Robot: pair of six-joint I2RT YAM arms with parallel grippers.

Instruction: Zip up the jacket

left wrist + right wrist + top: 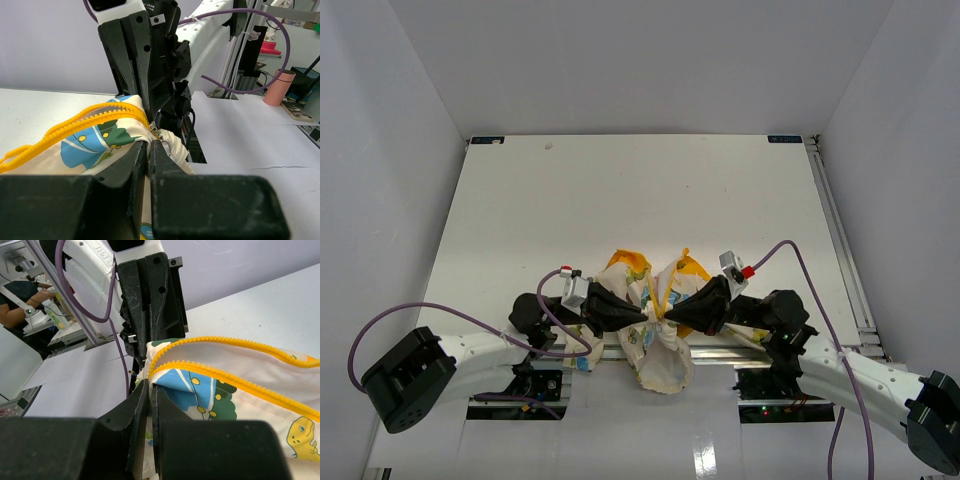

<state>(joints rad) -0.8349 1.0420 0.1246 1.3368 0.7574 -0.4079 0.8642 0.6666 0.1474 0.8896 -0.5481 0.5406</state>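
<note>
Jaws of left gripper (150, 144) nearly closed, pinching jacket (662, 368) at the zipper's end (small metal piece (155, 133) there, possibly the slider; view unclear). Jaws of right gripper (150, 386) closed on fabric just below yellow zipper teeth (225, 376). Tips almost meet. Jacket bunched, lower centre of top view, held up above table (620, 190).

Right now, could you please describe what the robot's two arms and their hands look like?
The left arm and right arm are white tubular links with black joints. The left hand and right hand are black tapered wedges, each with two flat fingers. A purple cable loops along each arm, and a small white camera block sits on each wrist.
</note>
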